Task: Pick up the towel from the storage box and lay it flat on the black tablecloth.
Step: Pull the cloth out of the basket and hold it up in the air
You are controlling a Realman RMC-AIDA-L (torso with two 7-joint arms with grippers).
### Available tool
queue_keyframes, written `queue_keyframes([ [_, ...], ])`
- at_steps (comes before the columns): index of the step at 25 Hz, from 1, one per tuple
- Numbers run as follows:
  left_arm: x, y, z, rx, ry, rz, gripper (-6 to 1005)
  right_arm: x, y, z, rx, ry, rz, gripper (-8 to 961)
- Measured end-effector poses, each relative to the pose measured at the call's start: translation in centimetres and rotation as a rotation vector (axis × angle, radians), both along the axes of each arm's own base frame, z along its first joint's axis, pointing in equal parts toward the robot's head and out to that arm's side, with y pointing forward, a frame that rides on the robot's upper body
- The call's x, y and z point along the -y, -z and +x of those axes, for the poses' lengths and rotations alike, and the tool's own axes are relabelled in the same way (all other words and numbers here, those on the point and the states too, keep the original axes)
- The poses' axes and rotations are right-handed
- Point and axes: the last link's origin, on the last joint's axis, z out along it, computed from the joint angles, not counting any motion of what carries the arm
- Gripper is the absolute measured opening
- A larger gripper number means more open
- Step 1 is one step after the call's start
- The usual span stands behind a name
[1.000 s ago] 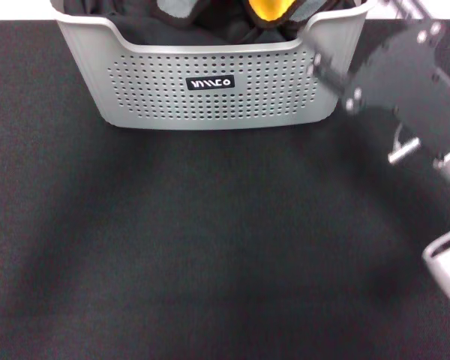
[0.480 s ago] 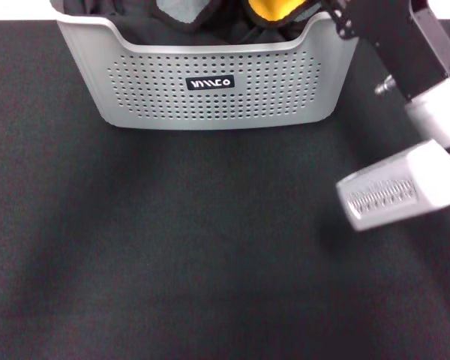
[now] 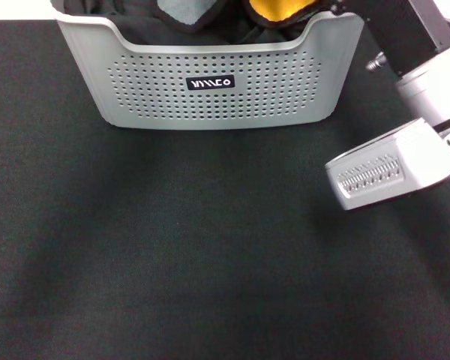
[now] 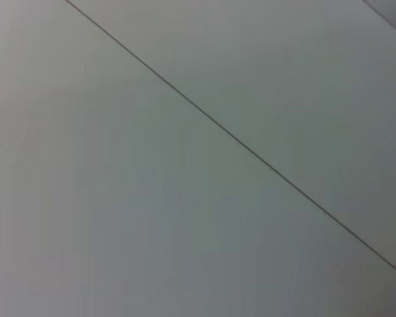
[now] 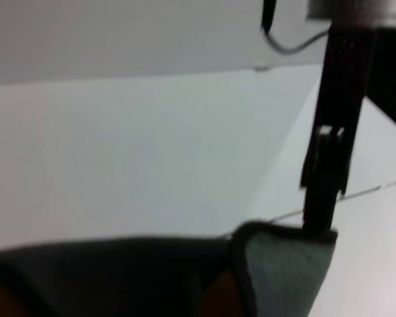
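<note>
A light grey storage box with rows of small holes and a small black label sits on the black tablecloth, which spreads wide and bare in front of the box. Inside the box lie bunched black cloths, and among them the towel — an orange-yellow patch with black trim shows toward the box's right end, with a fold of its grey reverse side nearer the middle.

The right arm reaches over the right end of the box, its silver and black links passing beside the box's right wall. The right gripper itself is out of the head view, above the box. In the right wrist view a thin dark finger meets the trimmed corner of a grey fold of the towel; whether the pincer is gripping that corner or merely touching it cannot be told. The left arm is not seen near the box; its wrist camera shows only a plain pale surface.

The step in hand appears to be taking hold of the towel. To do it well, the pincer should catch only the trimmed edge — not the black cloths beside it — then lift straight up clear of the box's rim.
</note>
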Motion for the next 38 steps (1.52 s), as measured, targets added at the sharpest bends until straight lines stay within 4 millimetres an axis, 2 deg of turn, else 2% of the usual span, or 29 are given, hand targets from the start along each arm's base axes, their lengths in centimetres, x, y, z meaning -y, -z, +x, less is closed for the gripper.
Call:
queue_keyframes([
  [22, 0.1, 0.4, -0.1, -0.002, -0.004, -0.013, 3, 0.5, 0.7, -3.3, -0.025, -0.109, -0.042, 618],
  [30, 0.1, 0.4, -0.2, 0.002, -0.005, -0.012, 3, 1.1, 1.4, -3.2, -0.012, -0.116, -0.073, 603],
  [38, 0.2, 0.4, -0.2, 0.004, -0.005, -0.012, 3, 0.9, 1.2, -2.9, -0.023, -0.095, -0.07, 556],
])
